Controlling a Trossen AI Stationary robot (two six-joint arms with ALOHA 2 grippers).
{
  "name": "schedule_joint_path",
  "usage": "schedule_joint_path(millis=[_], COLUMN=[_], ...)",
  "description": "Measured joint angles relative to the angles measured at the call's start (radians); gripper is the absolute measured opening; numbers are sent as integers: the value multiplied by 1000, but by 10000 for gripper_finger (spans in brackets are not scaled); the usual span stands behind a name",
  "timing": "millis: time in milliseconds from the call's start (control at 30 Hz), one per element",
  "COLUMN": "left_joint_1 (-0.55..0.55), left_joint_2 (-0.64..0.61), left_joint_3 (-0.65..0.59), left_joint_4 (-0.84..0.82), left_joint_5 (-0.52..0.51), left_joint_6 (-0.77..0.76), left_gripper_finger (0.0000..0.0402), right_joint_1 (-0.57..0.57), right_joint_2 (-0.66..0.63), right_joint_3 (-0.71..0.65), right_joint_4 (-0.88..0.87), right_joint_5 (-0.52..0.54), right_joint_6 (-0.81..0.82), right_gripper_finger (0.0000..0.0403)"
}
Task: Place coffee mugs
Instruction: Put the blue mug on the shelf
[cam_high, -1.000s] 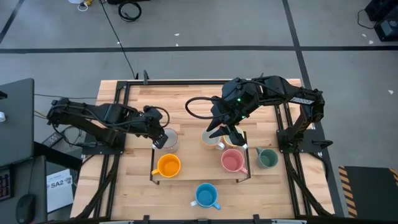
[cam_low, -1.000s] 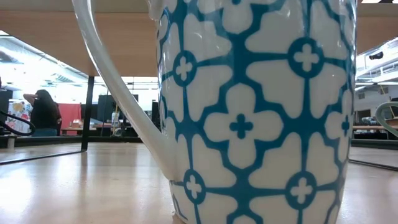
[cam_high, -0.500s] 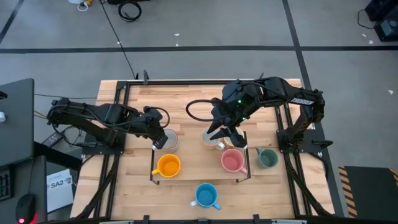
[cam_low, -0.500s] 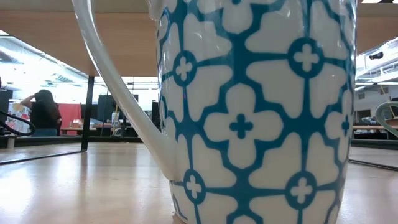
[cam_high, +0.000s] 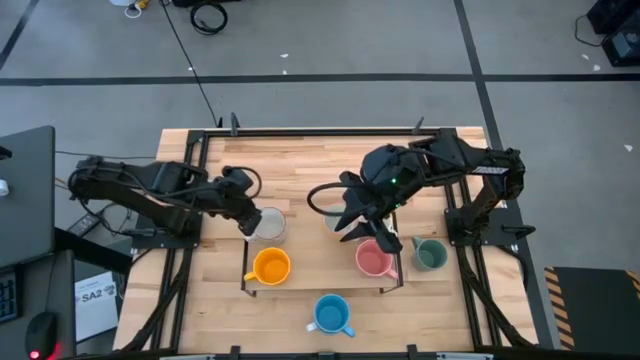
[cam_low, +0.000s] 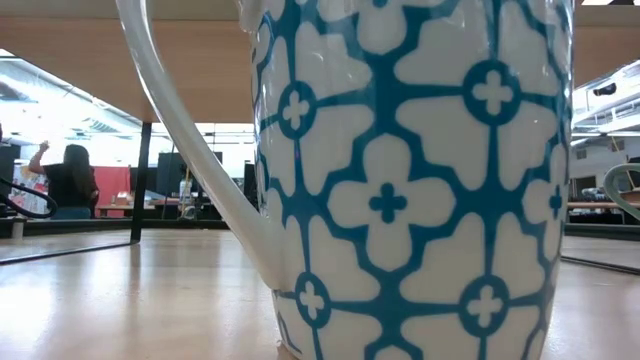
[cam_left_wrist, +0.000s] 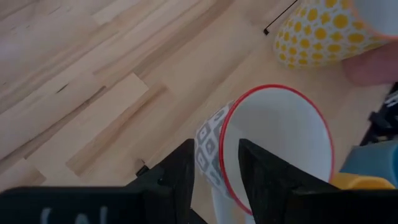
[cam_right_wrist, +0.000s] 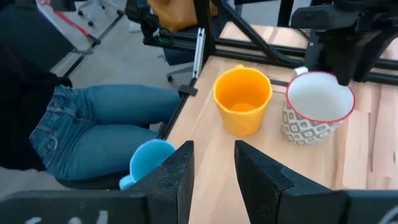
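Note:
A white, grey-patterned mug with a red rim (cam_high: 268, 222) (cam_left_wrist: 273, 143) stands at the far left corner of a low wooden shelf. My left gripper (cam_high: 250, 216) (cam_left_wrist: 217, 146) is open, one finger outside the mug's wall and one over its inside. My right gripper (cam_high: 365, 232) (cam_right_wrist: 214, 146) is open and empty, above the shelf between a yellow-dotted mug (cam_high: 335, 220) (cam_left_wrist: 317, 31) and the pink mug (cam_high: 373, 258). The orange mug (cam_high: 270, 267) (cam_right_wrist: 242, 99) also stands on the shelf. The green mug (cam_high: 430, 253) and the blue mug (cam_high: 330, 313) (cam_low: 400, 180) stand on the table. My left gripper straddles the red rim (cam_left_wrist: 222, 140) at the mug's left side, coming down slanted from the table's left. The gap between the fingers is wider than the wall, and I cannot tell whether either finger touches it. The mug stands upright on the shelf.
The shelf (cam_high: 315, 250) has a black frame and bare wood in its middle. Bare table (cam_high: 290, 165) lies beyond it. A black cable loop (cam_high: 322, 195) hangs by the right arm. A person's legs in jeans (cam_right_wrist: 93, 124) are beside the table; another person (cam_low: 70, 180) is far off.
My left gripper has opened wider and risen a little, so more of the red-rimmed mug shows; the mug has stayed in place. My right arm has shifted slightly toward the near edge, away from the yellow-dotted mug, its cable loop moving with it.

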Motion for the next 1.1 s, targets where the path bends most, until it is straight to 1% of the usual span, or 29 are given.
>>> schedule_joint_path(millis=[200, 367, 467, 633, 700, 900, 1100], left_joint_1=[0, 0, 0, 0, 0, 0, 0], left_joint_2=[-58, -79, -80, -80, -80, -80, -79], left_joint_3=[0, 0, 0, 0, 0, 0, 0], left_joint_4=[2, 10, 10, 10, 10, 9, 9], left_joint_5=[-1, -1, -1, -1, -1, -1, -1], left_joint_6=[22, 78, 113, 160, 177, 192, 194], left_gripper_finger=[130, 130, 130, 130, 130, 130, 130], right_joint_1=[34, 78, 107, 138, 146, 175, 217], right_joint_2=[0, 0, 1, 3, 3, 3, 2], right_joint_3=[0, -24, -71, -185, -230, -327, -335], right_joint_4=[34, 76, 103, 192, 228, 301, 353], right_joint_5=[16, 127, 177, 206, 218, 269, 327], right_joint_6=[121, 266, 367, 563, 618, 718, 746], right_gripper_finger=[120, 120, 120, 120, 120, 120, 119])
